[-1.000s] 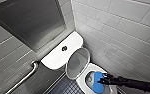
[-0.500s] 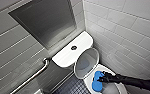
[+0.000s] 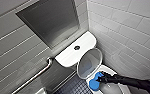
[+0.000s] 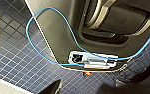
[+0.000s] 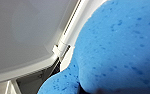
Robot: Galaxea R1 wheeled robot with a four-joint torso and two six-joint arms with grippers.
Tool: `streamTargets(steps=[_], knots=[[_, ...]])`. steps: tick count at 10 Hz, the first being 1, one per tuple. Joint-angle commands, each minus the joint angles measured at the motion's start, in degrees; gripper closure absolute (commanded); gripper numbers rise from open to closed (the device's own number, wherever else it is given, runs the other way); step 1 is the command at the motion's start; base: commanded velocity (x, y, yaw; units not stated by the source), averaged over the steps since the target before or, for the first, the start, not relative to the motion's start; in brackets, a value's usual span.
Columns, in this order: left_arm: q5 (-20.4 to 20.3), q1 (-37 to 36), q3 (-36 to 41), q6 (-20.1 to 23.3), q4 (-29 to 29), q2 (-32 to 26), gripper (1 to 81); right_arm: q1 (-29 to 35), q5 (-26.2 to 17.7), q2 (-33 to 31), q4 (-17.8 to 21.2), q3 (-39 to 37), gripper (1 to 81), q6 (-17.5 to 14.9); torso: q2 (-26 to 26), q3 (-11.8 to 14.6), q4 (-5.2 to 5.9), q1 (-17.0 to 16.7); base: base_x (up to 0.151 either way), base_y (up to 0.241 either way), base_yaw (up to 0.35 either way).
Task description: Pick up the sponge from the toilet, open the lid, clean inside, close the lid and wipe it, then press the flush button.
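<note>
1. The toilet (image 3: 66, 58) is standing in a corner of grey tiled walls, its tank against the back wall and a round flush button (image 3: 77, 47) sitting in the middle of the tank top.
2. The lid (image 3: 89, 63) is standing raised, leaning back toward the tank, with its inner face showing.
3. The right arm is reaching in from the right edge of the head view, and the right gripper (image 3: 101, 79) is pinching the sponge (image 3: 94, 82) between its jaws.
4. The sponge is sitting at the rim of the bowl, just beside the lower edge of the lid; whether it is touching the rim cannot be told.
5. In the right wrist view the sponge (image 5: 116, 45) is showing large and close, next to the lid (image 5: 23, 32) and its hinge (image 5: 59, 47).
6. A metal grab bar (image 3: 38, 73) is running along the wall beside the tank, below a dark recessed panel (image 3: 49, 21).
7. The left gripper (image 4: 81, 88) is hanging over the dark tiled floor (image 4: 13, 57), with a thin blue cable (image 4: 27, 25) looping across the robot's body; the gripper is open.
</note>
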Motion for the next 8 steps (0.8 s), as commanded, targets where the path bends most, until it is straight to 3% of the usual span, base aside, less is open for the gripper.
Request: streamTargets(steps=[1, 3, 5, 8], knots=[[5.21, 2.04, -0.41, -0.02, 0.06, -0.68, 1.0, 0.09, -0.5, 7.62, 0.29, -2.28, 81.1, 2.58, 0.0, 0.0, 0.0, 0.0, 0.0, 0.0, 0.0], [5.21, 2.04, -0.41, -0.02, 0.06, -0.68, 1.0, -2.03, 0.03, 7.98, -1.64, -1.06, 81.1, 2.5, 0.0, 0.0, 0.0, 0.0, 0.0, 0.0, 0.0], [5.21, 2.04, -0.41, 0.06, 0.15, -0.68, 1.0, -2.73, -0.23, 2.64, -3.83, 8.14, 81.1, 2.58, 0.0, 0.02, 0.0, 0.0, 0.0, 0.0, 0.0], [5.21, 2.04, -0.41, 0.06, 0.23, -0.68, 1.0, -4.57, -0.32, -3.27, -5.16, 15.55, 81.1, 2.58, 0.0, 0.02, 0.0, 0.0, 0.0, 0.0, 0.0]])
